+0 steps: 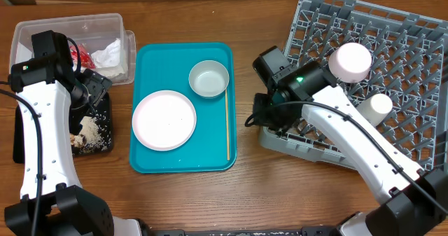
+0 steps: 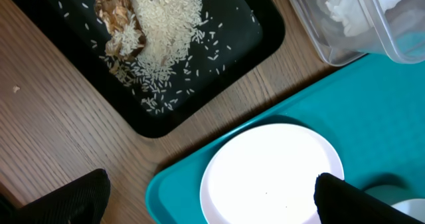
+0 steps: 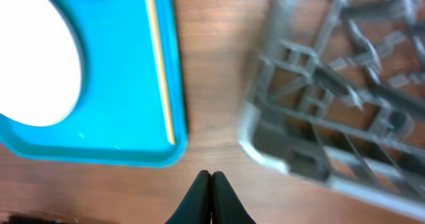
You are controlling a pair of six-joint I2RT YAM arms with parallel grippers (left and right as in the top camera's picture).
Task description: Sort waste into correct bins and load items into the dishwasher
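**Hands.** The right hand [image 3: 210, 196] has its fingers pressed together and carries nothing. It hangs over bare desk [image 1: 252, 19] between the teal tray [image 1: 157, 64] and the grey dish rack [image 1: 318, 26]. The left hand [image 2: 209, 201] is spread wide and empty, near the right edge of the black tray.

**Task items.** The plate, a small bowl [image 1: 208, 78] and one chopstick [image 1: 227, 124] lie on the teal tray. The chopstick runs along the tray's right lip. Two white cups [image 1: 350, 61] [image 1: 374, 106] already sit in the rack. Rice and food scraps lie in the black tray [image 2: 246, 31]. Tissue and a red item are in the clear container [image 1: 42, 29].

**Risks, as judged.**
- The chopstick is thin and lies close against the lip. A pinch may miss it or send it rolling off.
- The plate is smooth and lies flat. A grip on its edge could slip, or drag the tray.
- The rack sits askew, with its corner near the right arm. A careless swing could knock it.
- Loose grains could scatter if the black tray is bumped.

**Not determinable.**
- The right wrist view is blurred.
- In the overhead view the left arm covers part of the black tray and the container.
- The red item cannot be identified.
- The rack's far side is cut off.
- Residue in the bowl cannot be judged.
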